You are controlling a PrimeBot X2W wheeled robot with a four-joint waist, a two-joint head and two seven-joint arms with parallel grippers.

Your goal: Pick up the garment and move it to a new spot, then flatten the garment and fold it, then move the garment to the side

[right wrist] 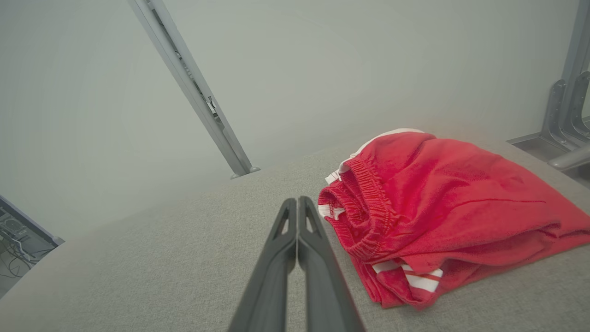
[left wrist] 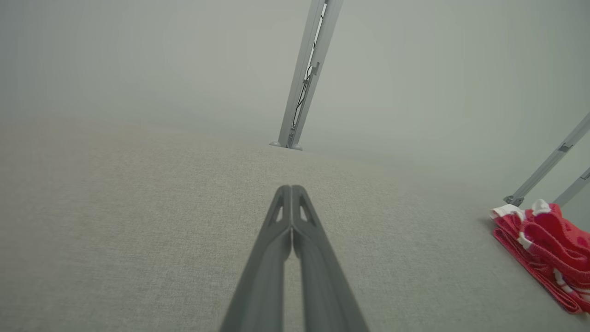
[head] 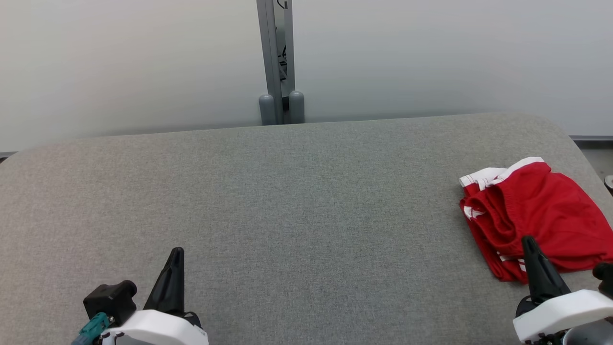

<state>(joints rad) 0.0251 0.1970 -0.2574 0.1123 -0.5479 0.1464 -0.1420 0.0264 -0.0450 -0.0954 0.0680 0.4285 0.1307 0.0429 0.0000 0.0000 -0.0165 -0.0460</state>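
The garment (head: 536, 211) is a pair of red shorts with white stripes and an elastic waistband, lying folded at the right side of the grey table (head: 297, 201). It also appears in the left wrist view as the garment (left wrist: 546, 249) at far right, and in the right wrist view as the garment (right wrist: 442, 207) just right of the fingers. My right gripper (head: 528, 241) is shut and empty, its tip over the garment's near edge; whether it touches is unclear. My left gripper (head: 177, 252) is shut and empty at the near left, far from the garment. Both pairs of fingers press together, left gripper (left wrist: 291, 188), right gripper (right wrist: 297, 200).
A grey metal post (head: 277, 62) stands behind the table's far edge against pale wall panels. More grey frame legs (right wrist: 564, 115) stand beyond the table's right end. The table's rounded right edge (head: 582, 143) lies close behind the garment.
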